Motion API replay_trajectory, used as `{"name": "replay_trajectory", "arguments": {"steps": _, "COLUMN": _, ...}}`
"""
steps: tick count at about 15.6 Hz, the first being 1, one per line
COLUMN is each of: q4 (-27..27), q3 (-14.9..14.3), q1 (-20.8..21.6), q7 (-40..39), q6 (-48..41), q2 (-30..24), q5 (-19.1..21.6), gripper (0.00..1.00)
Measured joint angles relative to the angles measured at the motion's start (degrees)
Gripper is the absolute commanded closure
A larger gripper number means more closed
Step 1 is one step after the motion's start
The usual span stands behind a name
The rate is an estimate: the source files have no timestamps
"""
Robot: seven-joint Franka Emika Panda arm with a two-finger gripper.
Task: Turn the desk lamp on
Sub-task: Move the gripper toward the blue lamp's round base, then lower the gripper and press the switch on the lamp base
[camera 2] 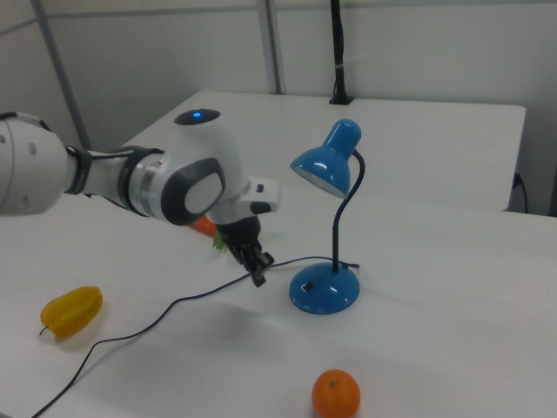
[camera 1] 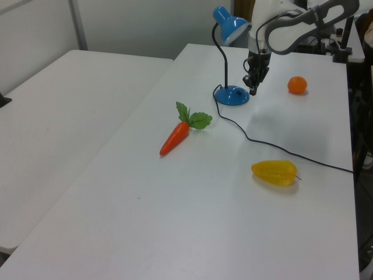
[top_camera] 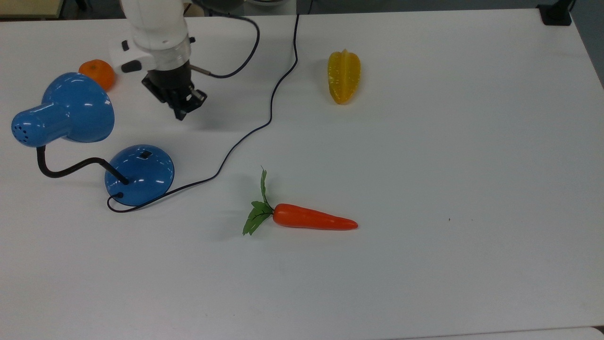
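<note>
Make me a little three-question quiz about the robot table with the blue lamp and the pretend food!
1. True or false: the pincer is touching the desk lamp.
2. In the top view, which lies nearest the lamp shade: A carrot, B orange, C yellow fruit?
3. Fill in: the lamp's black cord runs across the white ____.

Key: 1 false, it hovers apart. 2 B. 3 table.
</note>
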Motion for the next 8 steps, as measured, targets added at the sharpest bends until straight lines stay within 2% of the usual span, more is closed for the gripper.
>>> {"name": "replay_trajectory", "arguments": {"steps": 5, "q4": 0.1, "q3": 0.0, "q1": -3.3, "q7": 0.0, "q6": 10.7, "q2": 3.3, "q5": -0.2, "gripper": 1.00}}
{"name": "replay_trajectory", "arguments": {"steps": 8, "q4": 0.1, "q3": 0.0, "q1": -4.2, "q7": 0.0, "q6": 15.4, "q2": 4.8, "q5": -1.7, "gripper": 1.00}}
